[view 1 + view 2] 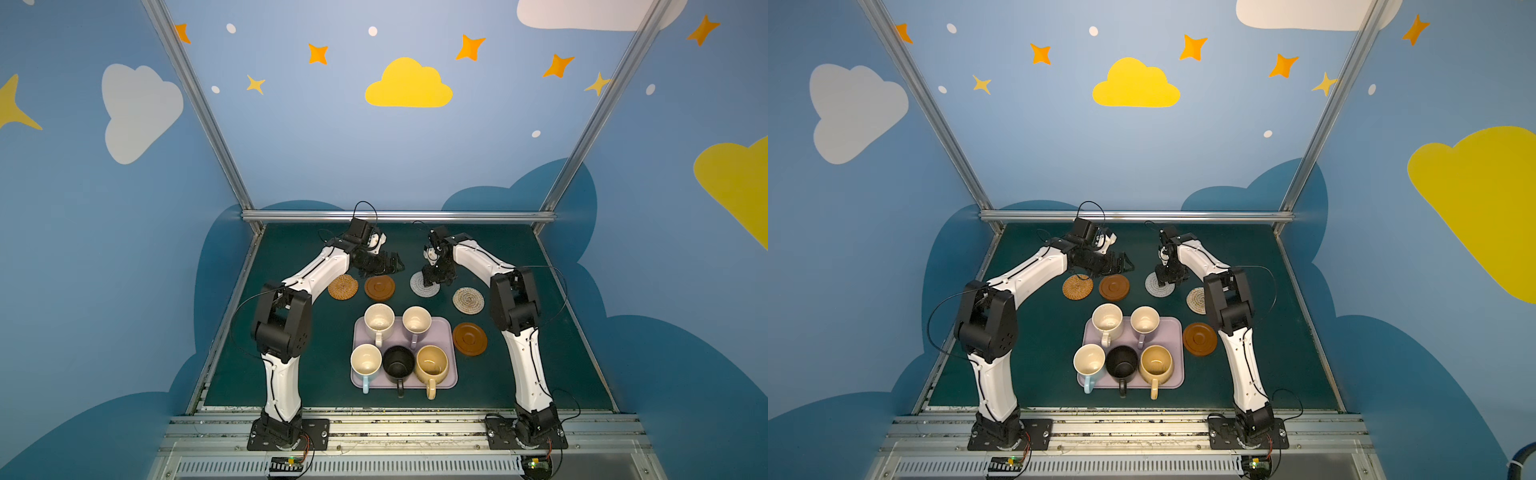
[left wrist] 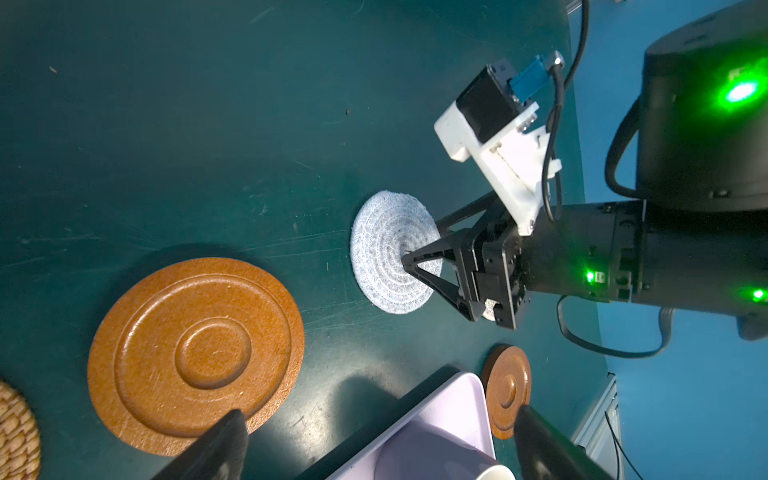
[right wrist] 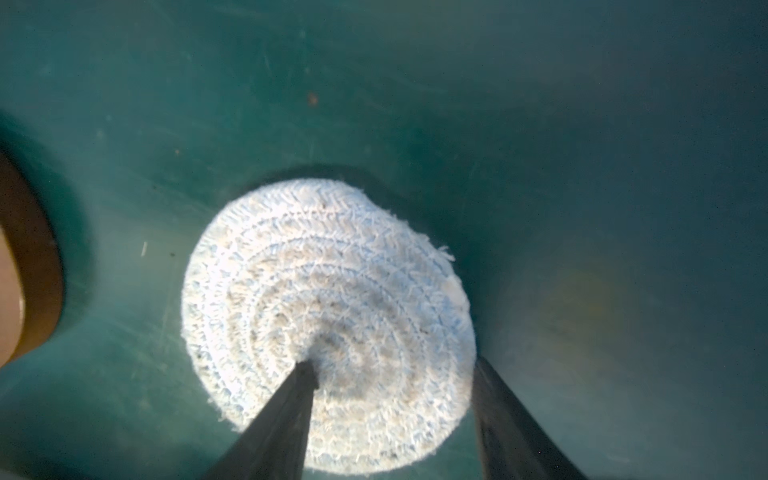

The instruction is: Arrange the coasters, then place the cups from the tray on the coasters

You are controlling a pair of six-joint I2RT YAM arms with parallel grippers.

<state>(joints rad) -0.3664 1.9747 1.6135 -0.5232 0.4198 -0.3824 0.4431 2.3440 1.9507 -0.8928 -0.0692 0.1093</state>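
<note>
Top view, nearest the arm bases: the tray (image 1: 441, 335) lies flat on the green table mat (image 1: 291, 374), a pale lilac, low-rimmed rectangle. All five cups stand upright in it: light blue (image 1: 365, 360), black (image 1: 398, 362) and mustard (image 1: 431, 363) in front, cream speckled (image 1: 379, 320) and lavender (image 1: 416, 322) behind. Their handles point toward the near edge. They look glazed, rigid and breakable, and are likely heavy and slick. A pinch over the rim wall or across the handle seems soundest.

Just right of the tray lies a brown wooden coaster (image 1: 469, 338), stiff and thin, turned with concentric rings. Beyond it is the beige woven coaster (image 1: 468, 300).

Farther back lie the orange-brown woven coaster (image 1: 343, 286), the second wooden coaster (image 1: 379, 287) and the grey-white woven coaster (image 3: 328, 291), all flat on the mat. The woven discs appear soft, light and floppy. Dragging one under a fingertip should serve better than lifting it by an edge.

The right gripper (image 3: 392, 363) stands over the grey-white coaster with its jaws partly apart. One fingertip is at the disc's centre and the other just outside its rim. It has hold of nothing, though whether the tip actually presses the weave is unclear through the blur.

The left gripper (image 1: 395, 264) hangs above the far edge of the second wooden coaster, spread wide and empty.
</note>
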